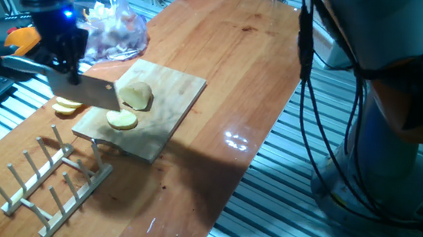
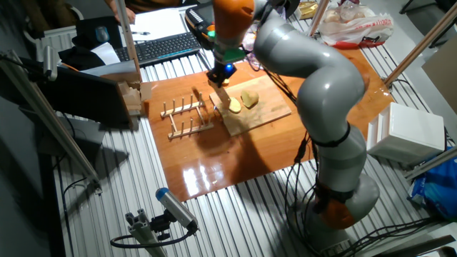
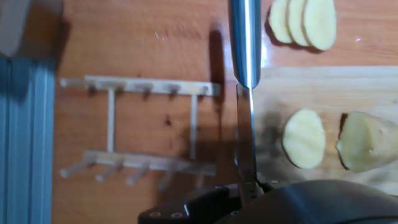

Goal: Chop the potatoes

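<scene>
The potatoes lie on a pale wooden cutting board (image 1: 168,103): a rounded chunk (image 1: 137,95) with one cut slice (image 1: 121,120) in front of it. Further slices (image 1: 66,107) rest on the table just off the board's left edge. My gripper (image 1: 64,66) is shut on a knife (image 1: 85,90), whose blade hangs just left of the chunk, above the board's left edge. In the hand view the blade (image 3: 244,140) appears edge-on, left of the slice (image 3: 303,138) and the chunk (image 3: 367,142); the off-board slices (image 3: 303,22) are at the top. The other fixed view shows the gripper (image 2: 220,77) over the board (image 2: 260,113).
A wooden peg rack (image 1: 53,177) lies on the table close to the board's near-left corner; the rack (image 3: 143,130) is left of the blade in the hand view. A plastic bag (image 1: 115,29) sits behind the board. A keyboard (image 2: 161,46) lies beyond the table's edge.
</scene>
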### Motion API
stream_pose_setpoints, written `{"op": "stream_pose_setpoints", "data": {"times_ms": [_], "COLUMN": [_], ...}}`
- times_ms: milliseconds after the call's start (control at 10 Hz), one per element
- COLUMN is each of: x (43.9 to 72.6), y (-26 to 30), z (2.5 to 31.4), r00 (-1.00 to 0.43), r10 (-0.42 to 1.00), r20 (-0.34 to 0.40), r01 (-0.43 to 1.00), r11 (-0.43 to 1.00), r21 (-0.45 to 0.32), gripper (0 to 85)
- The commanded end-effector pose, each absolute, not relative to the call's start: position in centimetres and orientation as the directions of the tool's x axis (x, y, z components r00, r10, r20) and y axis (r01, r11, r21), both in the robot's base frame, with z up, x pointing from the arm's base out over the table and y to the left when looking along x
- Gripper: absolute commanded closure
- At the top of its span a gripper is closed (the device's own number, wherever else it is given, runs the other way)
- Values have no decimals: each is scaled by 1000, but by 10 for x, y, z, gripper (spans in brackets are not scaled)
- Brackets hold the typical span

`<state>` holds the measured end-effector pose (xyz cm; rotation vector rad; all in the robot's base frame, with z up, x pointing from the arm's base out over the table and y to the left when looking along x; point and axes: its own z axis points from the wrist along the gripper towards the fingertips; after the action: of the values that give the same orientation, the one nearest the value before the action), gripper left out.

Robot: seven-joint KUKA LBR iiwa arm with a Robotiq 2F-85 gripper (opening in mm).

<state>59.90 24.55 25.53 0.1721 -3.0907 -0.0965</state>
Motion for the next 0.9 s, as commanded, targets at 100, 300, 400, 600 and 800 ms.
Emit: {"op": "stream_pose_setpoints", "data": {"times_ms": [100, 300, 400, 600, 800], "x": [604, 607, 608, 612, 616], "y": [300, 310, 313, 313, 312], "z": [243, 223, 217, 212, 206], "r00": [-994, -996, -996, -997, -997], "r10": [-104, -94, -87, -79, -73], "r20": [24, -7, -11, 0, -25], "r01": [-102, -94, -88, -79, -74], "r11": [992, 992, 992, 992, 995], "r21": [69, 86, 85, 95, 67], "gripper": [850, 850, 850, 850, 850]}}
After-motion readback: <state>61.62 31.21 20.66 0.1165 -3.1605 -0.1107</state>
